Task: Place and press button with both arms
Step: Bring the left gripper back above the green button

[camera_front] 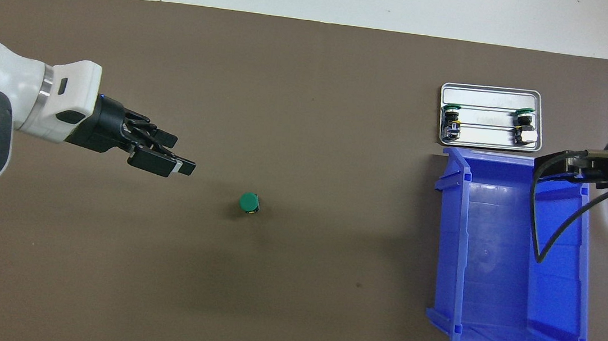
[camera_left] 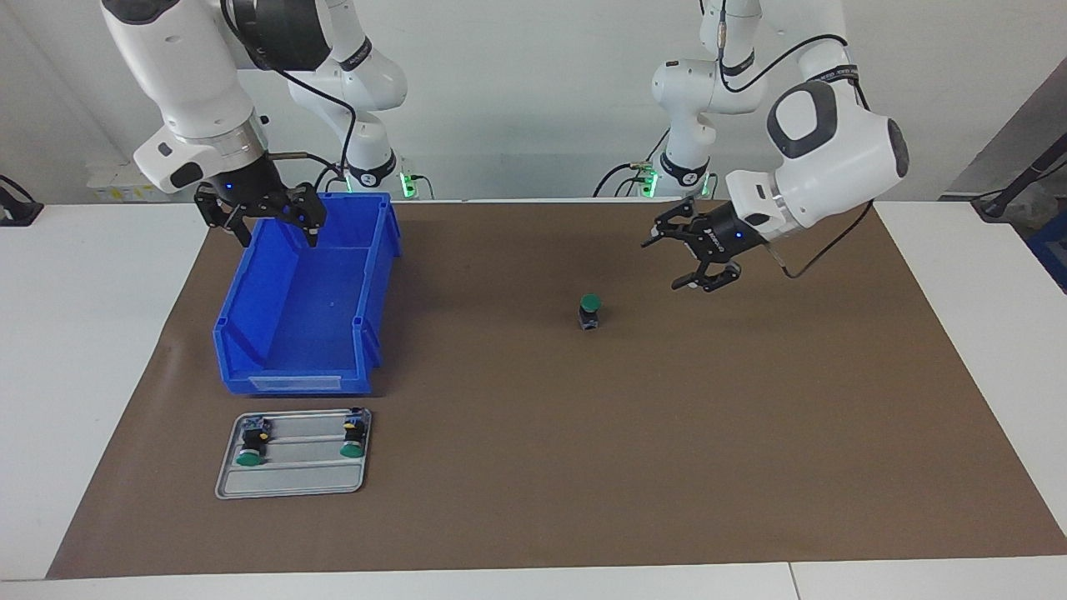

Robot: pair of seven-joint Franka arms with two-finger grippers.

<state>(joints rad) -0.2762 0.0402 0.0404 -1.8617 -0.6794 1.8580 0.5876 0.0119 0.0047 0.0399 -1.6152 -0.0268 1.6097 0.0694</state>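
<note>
Green-capped button [camera_left: 590,312] upright on brown mat [camera_left: 533,467].

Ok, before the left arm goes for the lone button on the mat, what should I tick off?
1. Button upright on the mat, green cap up: ok.
2. Left gripper open, holding nothing: ok.
3. Left gripper over the button: not ok, it is off toward the left arm's end.
4. Right gripper away from the button, over the blue bin: ok.
5. Two other buttons lying in the metal tray: ok.
</note>
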